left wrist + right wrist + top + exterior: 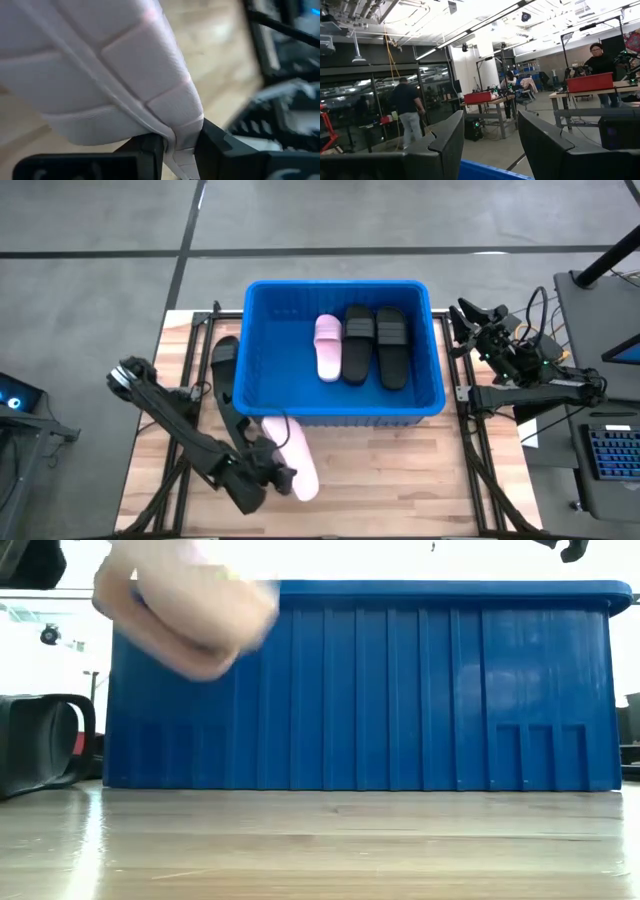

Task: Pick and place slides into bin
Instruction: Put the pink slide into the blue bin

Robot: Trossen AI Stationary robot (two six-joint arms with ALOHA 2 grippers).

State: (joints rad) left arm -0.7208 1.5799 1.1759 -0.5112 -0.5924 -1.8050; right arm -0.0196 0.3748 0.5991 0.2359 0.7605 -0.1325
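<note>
My left hand (268, 470) pinches the edge of a pink slide (292, 455), lifted clear of the worktop (400, 480) just in front of the bin (260, 395). Three slides already lie inside; a black one (223, 365) waits beside its left wall. I should raise it above the rim before swinging over. My right hand (487, 145) waits half-open, empty, beyond the bin's right side.

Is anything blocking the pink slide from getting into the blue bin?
Only the bin's own near wall. The left gripper is shut on the pink slide, lifted in front of that wall, so it must clear the rim. Inside, bare floor remains left of the three slides.
</note>
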